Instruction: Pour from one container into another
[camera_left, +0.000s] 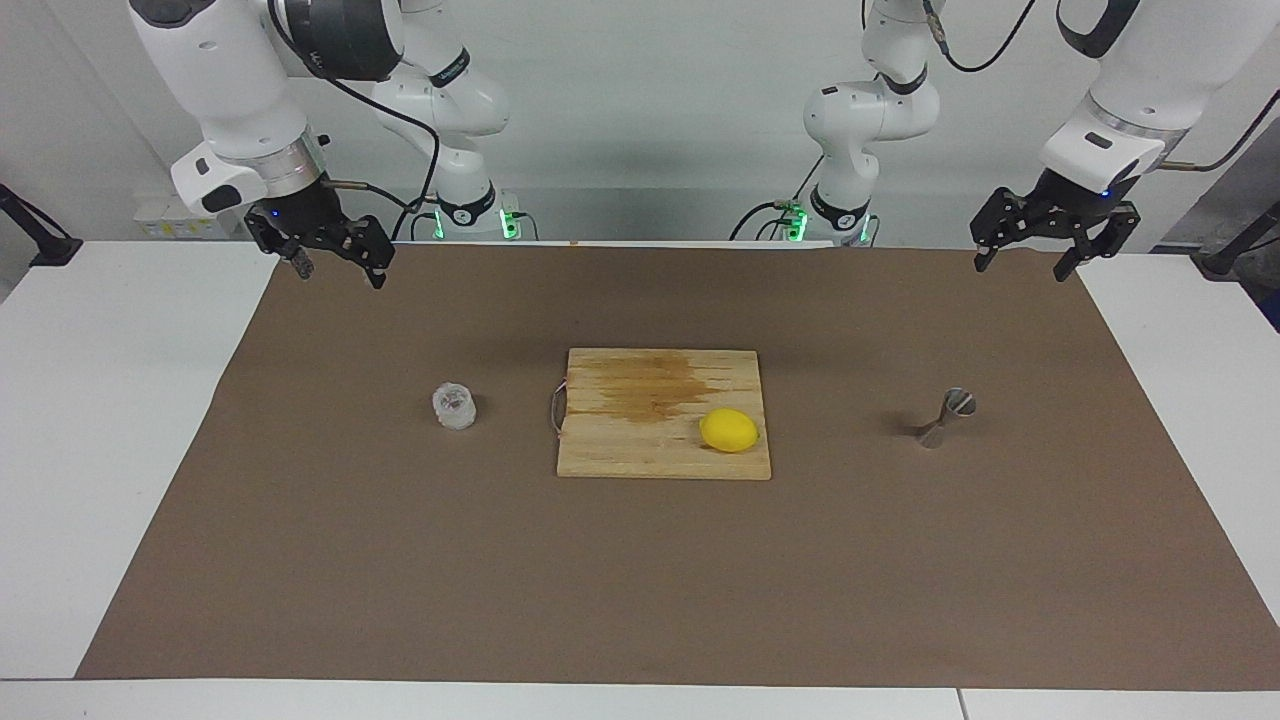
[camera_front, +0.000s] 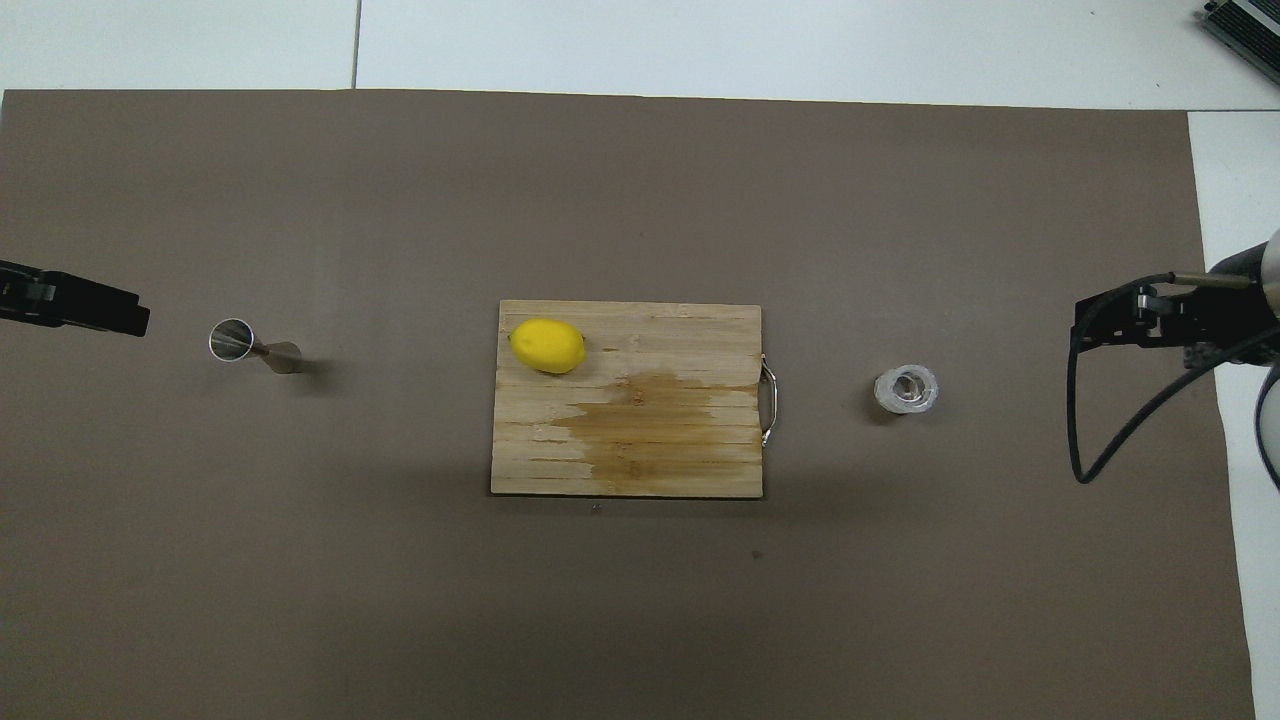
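The small squat clear whitish cup (camera_left: 454, 405) stands on the brown paper mat (camera_left: 640, 580) toward the right arm's end of the table; something reddish shows faintly inside it, too small to identify. The small silvery steel hourglass jigger (camera_left: 944, 417) stands on the mat toward the left arm's end, well apart from the cup. Between the 2 lies a pale wooden cutting board (camera_left: 640, 455) with a dark stain, a thin metal handle on its cup-side edge and a yellow lemon (camera_left: 728, 430) on it. The right gripper (camera_left: 335, 268) hangs empty over the mat's right end, fingers spread. The left gripper (camera_left: 1028, 262) hangs likewise, fingers apart, holding nothing. In the overhead view both grippers are cut off at the frame edges
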